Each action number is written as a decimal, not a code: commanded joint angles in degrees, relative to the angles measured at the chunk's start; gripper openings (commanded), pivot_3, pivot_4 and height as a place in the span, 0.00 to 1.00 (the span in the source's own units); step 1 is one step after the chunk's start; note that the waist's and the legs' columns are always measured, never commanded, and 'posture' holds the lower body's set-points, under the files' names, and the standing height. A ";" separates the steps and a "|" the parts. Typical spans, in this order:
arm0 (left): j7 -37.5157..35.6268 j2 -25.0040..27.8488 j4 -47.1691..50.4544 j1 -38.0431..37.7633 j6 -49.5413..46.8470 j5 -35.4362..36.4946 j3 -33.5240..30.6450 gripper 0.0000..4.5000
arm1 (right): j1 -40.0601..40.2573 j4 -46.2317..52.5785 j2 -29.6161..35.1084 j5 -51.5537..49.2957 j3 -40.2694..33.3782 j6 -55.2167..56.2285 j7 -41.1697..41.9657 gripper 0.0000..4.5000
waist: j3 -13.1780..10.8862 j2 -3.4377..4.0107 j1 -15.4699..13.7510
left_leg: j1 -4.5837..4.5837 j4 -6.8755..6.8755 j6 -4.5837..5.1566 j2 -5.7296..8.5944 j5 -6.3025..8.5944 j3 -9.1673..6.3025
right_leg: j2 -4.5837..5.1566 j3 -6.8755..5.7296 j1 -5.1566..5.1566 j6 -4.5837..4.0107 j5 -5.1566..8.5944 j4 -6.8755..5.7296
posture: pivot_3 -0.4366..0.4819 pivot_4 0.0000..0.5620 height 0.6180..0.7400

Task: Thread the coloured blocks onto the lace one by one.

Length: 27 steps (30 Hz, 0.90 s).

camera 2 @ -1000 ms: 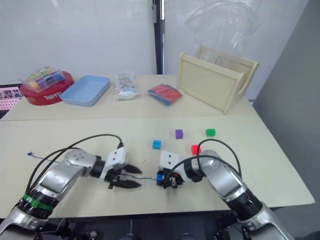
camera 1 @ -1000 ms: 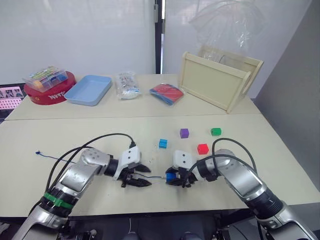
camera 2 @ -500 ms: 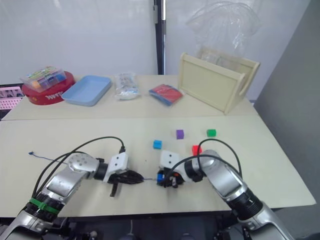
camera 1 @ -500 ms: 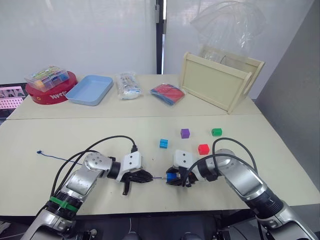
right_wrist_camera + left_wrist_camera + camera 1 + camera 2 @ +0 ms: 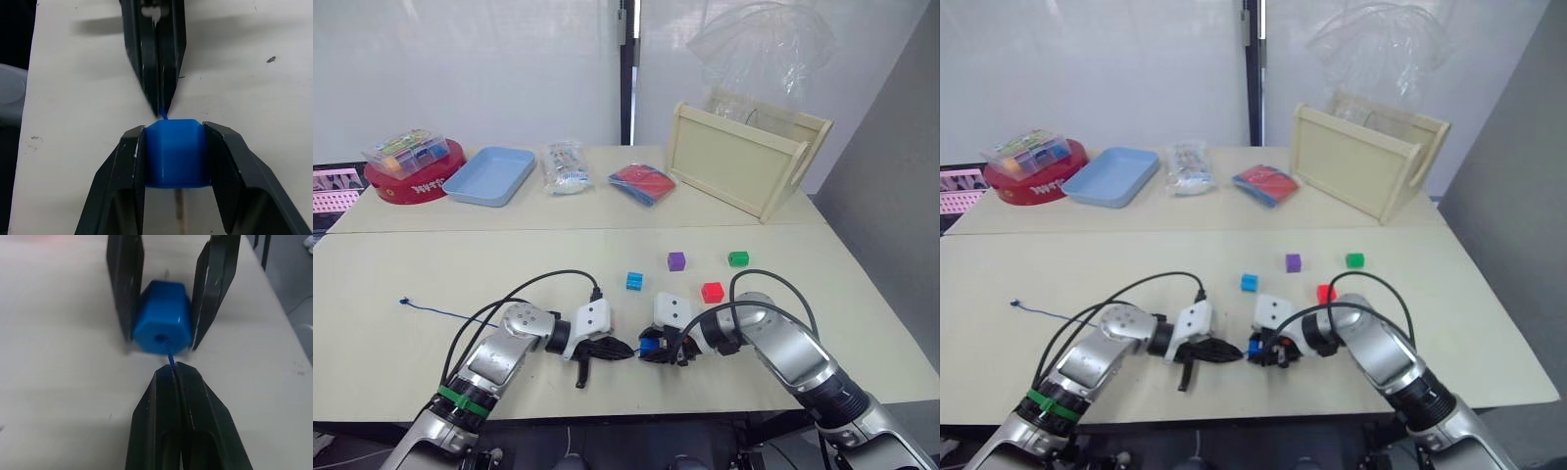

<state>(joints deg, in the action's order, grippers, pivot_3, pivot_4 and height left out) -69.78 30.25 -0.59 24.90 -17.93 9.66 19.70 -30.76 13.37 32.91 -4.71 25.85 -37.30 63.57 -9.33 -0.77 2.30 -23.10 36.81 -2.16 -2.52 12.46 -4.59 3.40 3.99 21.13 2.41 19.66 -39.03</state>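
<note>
Lace (image 5: 169, 355) tip through blue block (image 5: 161, 323).

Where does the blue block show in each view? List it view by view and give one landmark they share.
Left eye view: blue block near the table's front edge, clamped in the right gripper.
Right eye view: same spot, facing the left gripper.
Left wrist view: centre, the lace entering its hole.
Right wrist view: centre, between two black fingers.
Shared landmark: the lace running into the block.

I'm working in what looks like a lab or test room: plain white walls, two pale cream benches (image 5: 431, 264) pushed together, a light wooden tray-box (image 5: 744, 162), a light-blue plastic tray (image 5: 489, 176).
</note>
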 commanded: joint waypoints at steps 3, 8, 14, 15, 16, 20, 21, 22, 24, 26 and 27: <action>0.93 -0.13 2.26 0.98 -1.28 0.16 -0.20 0.01 | 0.69 0.56 0.26 -0.40 1.36 -1.83 -0.11 0.28 | 0.00 0.00 -0.03 | 0.00 0.00 0.00 0.00 0.00 -0.01 | 0.00 0.00 0.00 0.00 0.00 0.00 | 0.48 0.27 1.00; 0.96 0.76 2.71 2.45 -3.50 1.28 -2.22 0.18 | 1.02 1.55 0.00 -0.99 -0.13 -2.55 -1.48 0.58 | -0.01 -0.01 -0.08 | -0.02 0.00 0.00 0.00 0.00 -0.01 | 0.00 -0.01 0.00 0.00 0.00 0.00 | 0.48 0.27 1.00; -3.79 3.87 5.71 4.61 -7.46 6.05 -3.73 0.62 | 2.17 6.21 0.61 -4.66 -4.22 -5.64 -3.05 1.00 | -0.01 -0.01 0.00 | -0.09 0.01 -0.01 0.00 0.00 -0.02 | 0.00 -0.01 0.07 0.00 0.00 -0.01 | 0.48 0.27 1.00; -4.11 4.22 5.87 4.84 -7.22 5.79 -3.22 0.69 | 2.67 7.30 1.17 -5.13 -5.08 -6.17 -3.37 1.00 | -0.01 -0.01 0.00 | -0.10 0.02 -0.01 0.01 0.00 -0.02 | 0.01 -0.01 0.07 0.00 0.00 0.01 | 0.48 0.27 1.00; -4.33 4.52 5.98 5.07 -6.96 5.48 -2.67 0.73 | 3.25 8.40 1.82 -5.57 -5.97 -6.61 -3.69 1.00 | -0.01 -0.01 0.00 | -0.10 0.02 -0.01 0.01 0.00 -0.02 | 0.01 -0.01 0.06 0.00 0.00 0.02 | 0.48 0.27 1.00; -3.70 3.66 5.97 5.93 -7.15 3.84 0.09 0.99 | 6.33 12.25 4.25 -7.26 -9.43 -7.68 -5.10 1.00 | -0.02 -0.01 -0.24 | -0.13 0.02 -0.01 0.01 0.00 -0.02 | 0.01 -0.01 0.07 0.00 0.00 0.04 | 0.48 0.27 1.00; -2.37 2.37 5.25 6.43 -6.19 2.25 1.54 0.99 | 8.13 13.78 5.08 -7.88 -11.31 -7.78 -5.87 1.00 | -0.02 -0.01 -0.67 | -0.15 0.02 -0.01 0.02 0.00 -0.02 | 0.02 -0.01 0.07 0.00 0.00 0.05 | 0.48 0.27 1.00; -1.11 0.79 4.07 6.97 -5.06 0.90 2.76 0.99 | 10.16 15.09 5.96 -8.06 -12.99 -7.37 -6.77 1.00 | -0.02 -0.02 -0.90 | -0.16 0.02 -0.01 0.05 0.00 -0.02 | 0.03 -0.01 0.06 0.01 0.00 0.06 | 0.48 0.27 1.00; 0.93 -2.04 0.98 8.08 -3.46 -1.46 4.71 0.99 | 14.67 16.95 7.58 -8.00 -15.57 -5.86 -8.38 1.00 | -0.03 -0.03 -1.60 | -0.21 0.06 -0.01 0.08 0.00 -0.01 | 0.06 0.00 0.05 0.01 0.00 0.13 | 0.48 0.27 1.00; 1.43 -3.54 -1.23 8.66 -2.65 -2.66 5.65 0.99 | 17.76 18.55 8.66 -8.50 -16.85 -5.23 -9.09 1.00 | -0.03 -0.04 -1.63 | -0.22 0.07 -0.01 0.09 0.00 0.00 | 0.08 0.00 0.05 0.01 0.00 0.14 | 0.48 0.27 1.00; 1.41 -3.96 -2.08 8.85 -1.95 -3.17 6.03 0.99 | 18.81 19.18 8.86 -8.79 -17.31 -5.04 -9.48 1.00 | -0.04 -0.05 -1.54 | -0.22 0.07 0.00 0.09 0.00 0.00 | 0.08 0.01 0.05 0.01 0.00 0.14 | 0.48 0.27 1.00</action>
<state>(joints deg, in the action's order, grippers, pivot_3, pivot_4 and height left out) -68.84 26.42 -2.23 32.67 -21.45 7.42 25.71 -12.33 29.77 41.47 -12.58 10.37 -43.73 54.72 -9.37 -0.82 0.76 -23.30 36.88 -2.16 -2.43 12.46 -4.58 3.45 4.00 21.19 2.43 19.66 -38.91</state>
